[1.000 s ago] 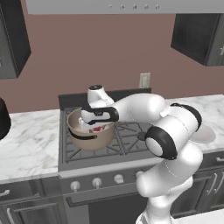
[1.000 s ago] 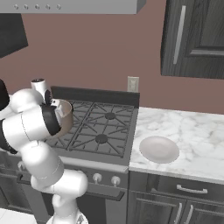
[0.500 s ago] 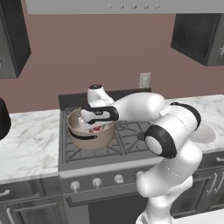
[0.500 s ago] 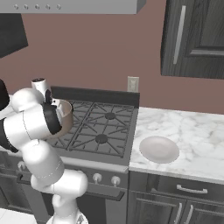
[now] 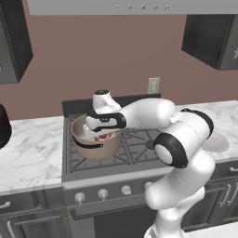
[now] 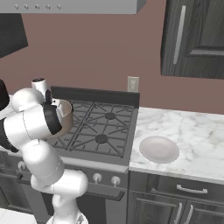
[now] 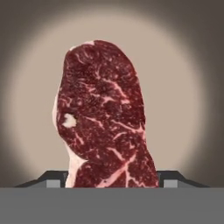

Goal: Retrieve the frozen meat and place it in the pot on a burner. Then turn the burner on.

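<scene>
The frozen meat, a flat dark-red slab marbled with white, hangs inside the wide tan-beige metal pot, against its pale bottom. The pot, with a dark handle band on its side, stands on the front left burner of the black gas stove. The gripper of the white arm reaches down into the pot's mouth; its fingers flank the meat's lower end, but whether they grip it or have let go cannot be told. Judged from this, delivery of the meat is nearly complete; releasing it, withdrawing, and turning a front knob remain. White marble worktop flanks the stove, carrying a round pale grey-white plate. Dark cabinets hang on a brown-red wall.
</scene>
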